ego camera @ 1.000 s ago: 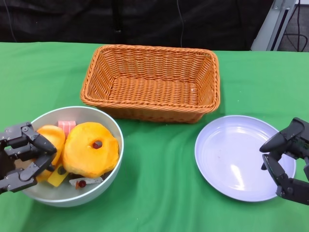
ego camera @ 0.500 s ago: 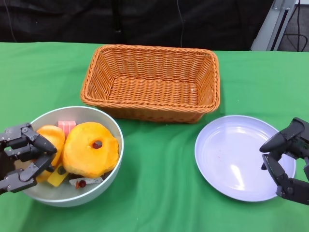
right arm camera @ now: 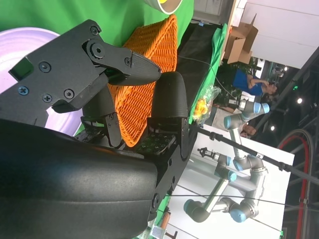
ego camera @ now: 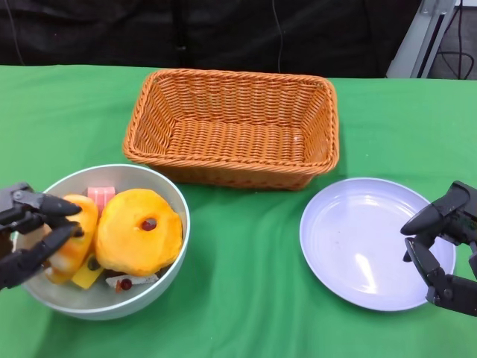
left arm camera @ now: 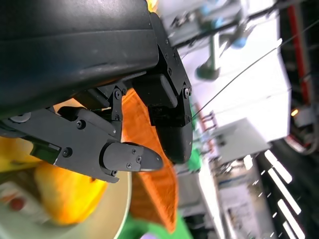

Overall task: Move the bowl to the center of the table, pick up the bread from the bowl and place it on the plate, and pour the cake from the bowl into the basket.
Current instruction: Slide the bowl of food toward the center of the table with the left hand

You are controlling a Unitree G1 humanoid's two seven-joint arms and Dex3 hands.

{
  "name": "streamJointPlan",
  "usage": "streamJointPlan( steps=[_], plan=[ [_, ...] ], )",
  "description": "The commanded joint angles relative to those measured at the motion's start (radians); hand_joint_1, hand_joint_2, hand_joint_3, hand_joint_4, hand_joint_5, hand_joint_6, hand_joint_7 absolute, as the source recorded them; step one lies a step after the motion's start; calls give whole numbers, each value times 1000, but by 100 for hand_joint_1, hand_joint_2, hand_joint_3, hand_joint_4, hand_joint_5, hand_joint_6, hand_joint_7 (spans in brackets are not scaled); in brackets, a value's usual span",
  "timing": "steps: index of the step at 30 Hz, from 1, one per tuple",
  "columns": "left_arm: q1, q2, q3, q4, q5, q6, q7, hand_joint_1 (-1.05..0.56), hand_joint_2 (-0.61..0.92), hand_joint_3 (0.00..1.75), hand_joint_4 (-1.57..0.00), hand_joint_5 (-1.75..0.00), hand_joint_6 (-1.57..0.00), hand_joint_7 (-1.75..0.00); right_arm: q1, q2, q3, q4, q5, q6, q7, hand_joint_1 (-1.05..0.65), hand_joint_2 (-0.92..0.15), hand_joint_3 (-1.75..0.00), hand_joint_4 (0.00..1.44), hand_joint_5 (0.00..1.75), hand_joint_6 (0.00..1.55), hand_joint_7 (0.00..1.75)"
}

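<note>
The grey bowl sits at the table's front left. It holds a big round orange bread with a dark red dot, a smaller orange bread, a pink cake piece and yellow bits. My left hand is at the bowl's left rim, its fingers spread and reaching over the smaller bread; it holds nothing. In the left wrist view the fingers stand apart above the bowl rim. My right hand hovers at the right edge of the lavender plate, fingers shut and empty.
An empty orange wicker basket stands at the back centre, and the right wrist view shows it past my right hand. Green cloth covers the table between bowl and plate.
My left hand has risen a little at the bowl's left rim, with the fingers slightly more spread. The right hand, plate and basket have not moved.
</note>
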Motion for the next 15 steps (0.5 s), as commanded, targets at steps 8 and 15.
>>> streamJointPlan(
  steps=[8, 15],
  plan=[
    [-53, -16, 65, 45, -11, -84, 112, -53, 92, 14, -76, -79, -96, -19, -5, -8, 2, -4, 0, 0, -10, -11, -53, -94, 72, 154, 69, 124],
    [-72, 9, 77, 91, 111, -97, 263, -59, 92, 23, -74, -42, -89, -2, -11, -5, 5, 5, -1, -10, -12, -11, -53, -93, 72, 154, 69, 124]
  ],
)
